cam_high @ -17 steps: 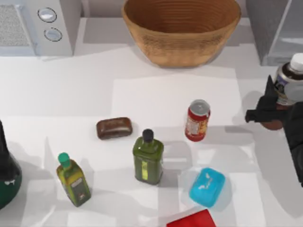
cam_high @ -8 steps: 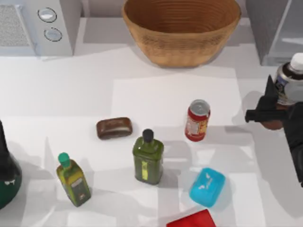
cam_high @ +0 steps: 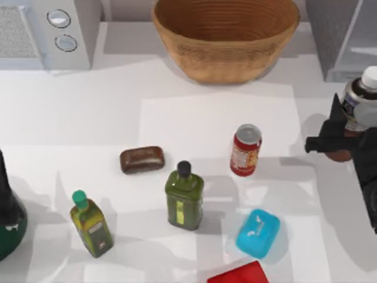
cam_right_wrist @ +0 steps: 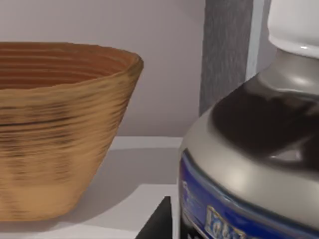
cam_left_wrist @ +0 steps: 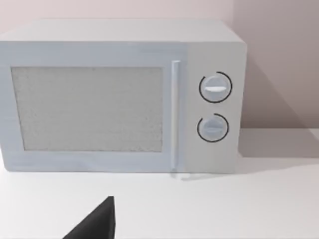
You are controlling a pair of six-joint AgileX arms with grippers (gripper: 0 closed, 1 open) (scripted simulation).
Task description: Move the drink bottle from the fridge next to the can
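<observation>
Top view: right gripper [cam_high: 340, 140] at the table's right edge, dark fingers closed around the lower body of the drink bottle [cam_high: 358, 106]. Bottle upright, white cap up, standing out in front of the fridge [cam_high: 343, 36], which occupies the far right corner. The can [cam_high: 245, 150] stands well left of the bottle, near table centre-right, apart from the gripper. Blue soap-like block [cam_high: 258, 233] lies nearer than the can; olive square bottle [cam_high: 184, 196] and brown bar [cam_high: 142, 159] further left. Wicker basket [cam_high: 226, 35] at the far middle. Right wrist view: bottle label close up, basket behind. Left arm [cam_high: 7, 209] parked at the left edge; its wrist view faces the microwave [cam_left_wrist: 122, 94]; finger spacing cannot be told.
</observation>
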